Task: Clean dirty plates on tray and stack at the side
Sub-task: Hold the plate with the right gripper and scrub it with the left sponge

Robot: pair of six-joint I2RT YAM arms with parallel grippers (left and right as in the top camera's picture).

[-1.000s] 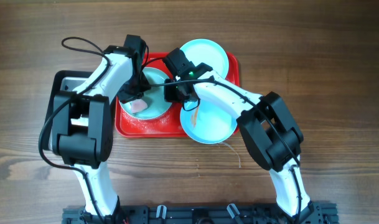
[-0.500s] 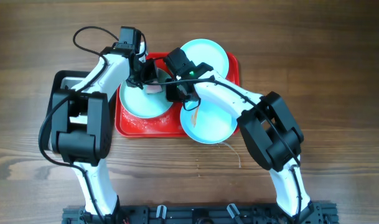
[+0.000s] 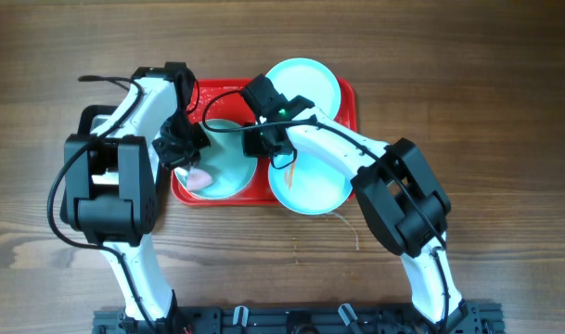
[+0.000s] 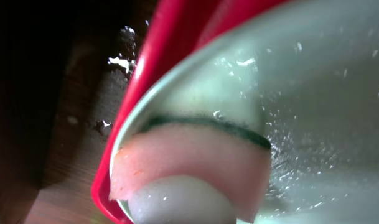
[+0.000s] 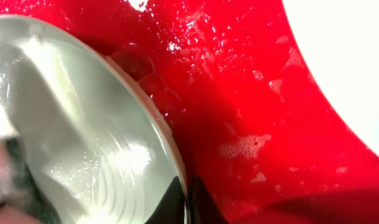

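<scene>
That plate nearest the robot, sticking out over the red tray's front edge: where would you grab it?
Pinch the nearest plate by its near rim, coming in low from the robot's side. It is shallow and lies face up, so only the thin lip offers a hold. That part juts past the tray, which probably leaves room for a finger beneath.

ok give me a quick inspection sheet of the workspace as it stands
surface: wood table, wet with drops beside the tray
job's things: tray wet and sudsy; left plate and top plate on it; right plate overlaps its front rim, brown streaks
clutter: grey tray under the left arm; thin strand on the table
grippers: left pincer shut on sponge, pressed on left plate; right pincer shut on left plate's rim
cables: black cables looped along both arms
surroundings: black frame at the near edge
</scene>
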